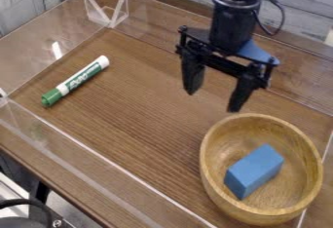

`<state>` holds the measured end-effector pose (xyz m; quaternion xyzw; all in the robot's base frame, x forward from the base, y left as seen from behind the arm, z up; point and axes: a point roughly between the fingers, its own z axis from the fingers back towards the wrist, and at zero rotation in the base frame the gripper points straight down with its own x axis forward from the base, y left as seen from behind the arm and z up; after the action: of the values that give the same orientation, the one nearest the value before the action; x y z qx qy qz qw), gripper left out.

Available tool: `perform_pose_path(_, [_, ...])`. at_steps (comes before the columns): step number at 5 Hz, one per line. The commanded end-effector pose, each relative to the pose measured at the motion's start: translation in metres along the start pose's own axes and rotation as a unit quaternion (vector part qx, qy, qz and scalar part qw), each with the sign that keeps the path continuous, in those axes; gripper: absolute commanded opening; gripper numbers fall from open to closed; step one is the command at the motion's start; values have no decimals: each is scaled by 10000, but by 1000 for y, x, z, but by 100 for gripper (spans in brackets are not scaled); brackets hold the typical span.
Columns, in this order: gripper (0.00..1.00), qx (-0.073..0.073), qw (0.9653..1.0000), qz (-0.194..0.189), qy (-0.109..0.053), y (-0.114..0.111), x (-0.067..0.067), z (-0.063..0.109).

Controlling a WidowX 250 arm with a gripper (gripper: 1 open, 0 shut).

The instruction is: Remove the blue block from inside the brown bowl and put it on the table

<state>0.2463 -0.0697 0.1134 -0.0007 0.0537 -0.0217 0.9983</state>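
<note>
Blue block (pixel 254 171) is seen lying inside the brown bowl (pixel 223 139) at the bench's (pixel 130 110) near right. Black jaws (pixel 219 88) are held wide apart and empty, pointing down above the bench beside the bowl's far rim.

Block (pixel 254 171) in bowl (pixel 221 134), marker (pixel 76 81) far left.
</note>
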Motion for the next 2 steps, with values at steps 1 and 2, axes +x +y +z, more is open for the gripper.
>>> perform_pose_path(1, [100, -66, 9994, -85, -316, -16, -5, 12])
perform_pose_path(2, [100, -84, 9992, -169, -353, -26, -10, 8])
